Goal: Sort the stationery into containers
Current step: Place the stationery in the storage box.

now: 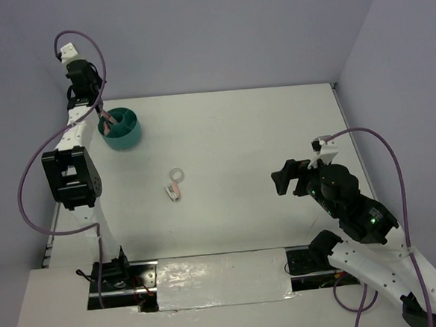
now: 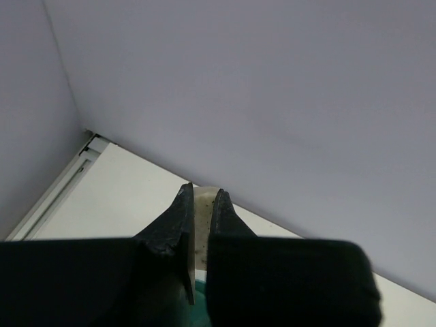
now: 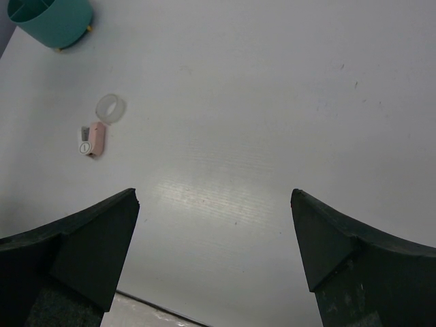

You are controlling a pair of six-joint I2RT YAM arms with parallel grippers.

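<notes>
The left hand (image 1: pixel 103 121) hangs at the rim of the one teal cup (image 1: pixel 124 131) in the far-left corner of the table (image 1: pixel 261 130). Its two fingers are drawn almost together. In the left wrist view a thin pale sliver shows in the slit between them, with a patch of teal below. The sliver is a gripped piece, not the table beyond.

Inside the cup, just beside the hand, something pink (image 1: pixel 108 127) shows against a dividing wall. How many pieces it makes is too small to count.

The right hand (image 3: pixel 213 197) is held above the right side of the table, well apart from the cup. Its two fingers are spread wide, with only bare table between them.

Two loose items lie near the middle of the table, between the two arms. One is a clear ring (image 3: pixel 110 107). The other is an oblong pink piece (image 3: pixel 90 139) with a white end. The two sit just beside each other, the ring on the side towards the cup, and whether they touch cannot be told. The white end carries a small round mark, too small to read.

Each of the two arms trails one purple cable (image 1: pixel 25 184). Pale walls (image 1: pixel 216 29) close the table on the left, far and right sides.
</notes>
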